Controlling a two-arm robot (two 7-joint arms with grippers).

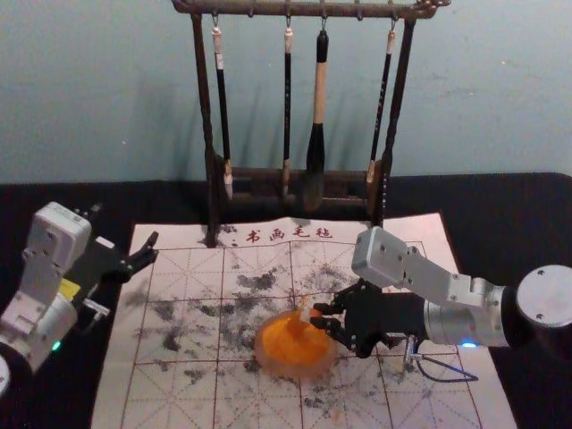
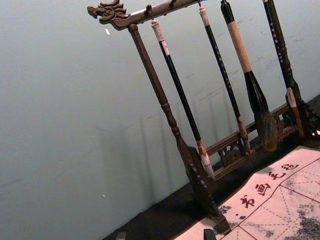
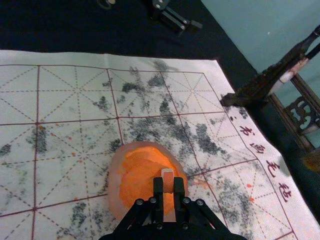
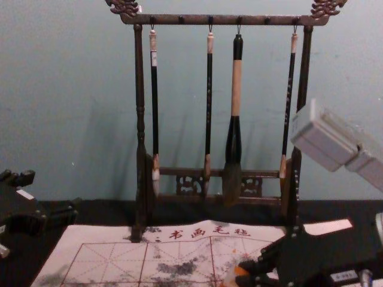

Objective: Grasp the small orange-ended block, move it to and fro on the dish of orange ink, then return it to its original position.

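In the head view, we see the right claw (image 1: 320, 318) reaching in from the right and closed on the block (image 1: 306, 315), which it holds over the dish (image 1: 262, 354). Orange ink (image 1: 290, 344) spreads across the dish. The left claw (image 1: 125, 225) waits at the left, wide and holding nothing.

In the left wrist view, we look past the left claw's parted tips at the rack and its brushes (image 2: 243, 55).

In the right wrist view, we find the block pinched between the fingers, above the ink; we can't tell whether its lower end touches. We judge the grasp and the carry to the dish done. The to-and-fro looks under way or about to start; one frame can't settle which. Putting the block back remains, and we can't tell where its original place is.

In the chest view, the right claw comes in low from the right, by the near part of the mat, with a bit of orange at its tips.

As for the surface, the mat (image 1: 179, 393) is pale, with a red grid, dark smudges and, in the right wrist view, orange specks near the dish. It lies on a black table (image 1: 509, 206). The rack (image 1: 259, 9) stands at its far edge, before a plain blue-grey wall (image 1: 107, 89).
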